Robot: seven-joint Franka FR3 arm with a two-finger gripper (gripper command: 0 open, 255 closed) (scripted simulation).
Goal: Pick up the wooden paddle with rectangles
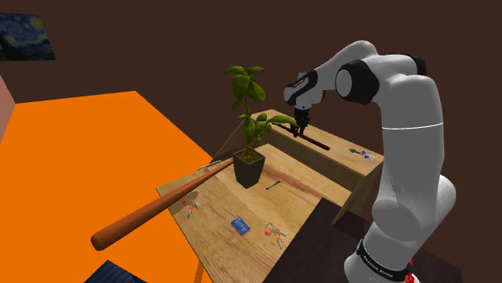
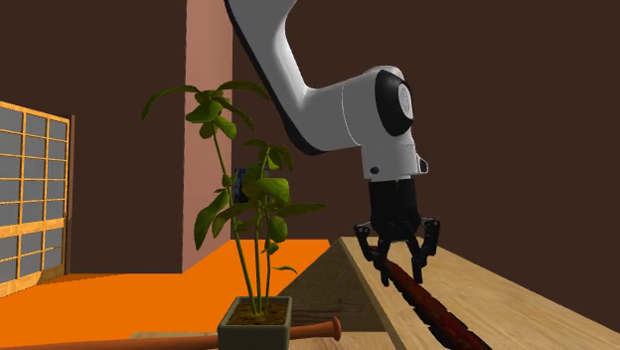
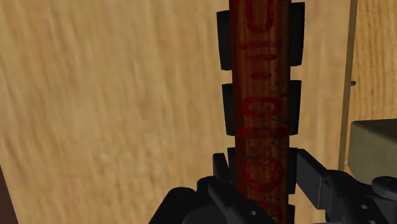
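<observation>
**Gripper straddles paddle on wooden table**

The black gripper points straight down over 1 end of the paddle, its 2 fingers spread, 1 on each side of the shaft. In the wrist view the paddle runs from between the fingers away over pale wood grain; it is dark red-brown with red marks down its face and black rectangles along both edges. Whether the pads touch its sides cannot be told.

In the shoulder view the gripper hangs from the white arm at the far part of the table. The paddle slants from under it toward that view's right.

Just left of the gripper in the shoulder view, a leafy plant stands in a dark square pot, and its upper leaves reach close to the hand. A long brown bat lies from beside the pot out past the table's near left edge, above an orange floor.

On the near part of the table lie a blue card and 2 small orange-and-grey items, well apart from the paddle.

A swirling blue painting hangs on the dark wall at far left. In the second exterior view a gridded screen stands at the left edge.
</observation>
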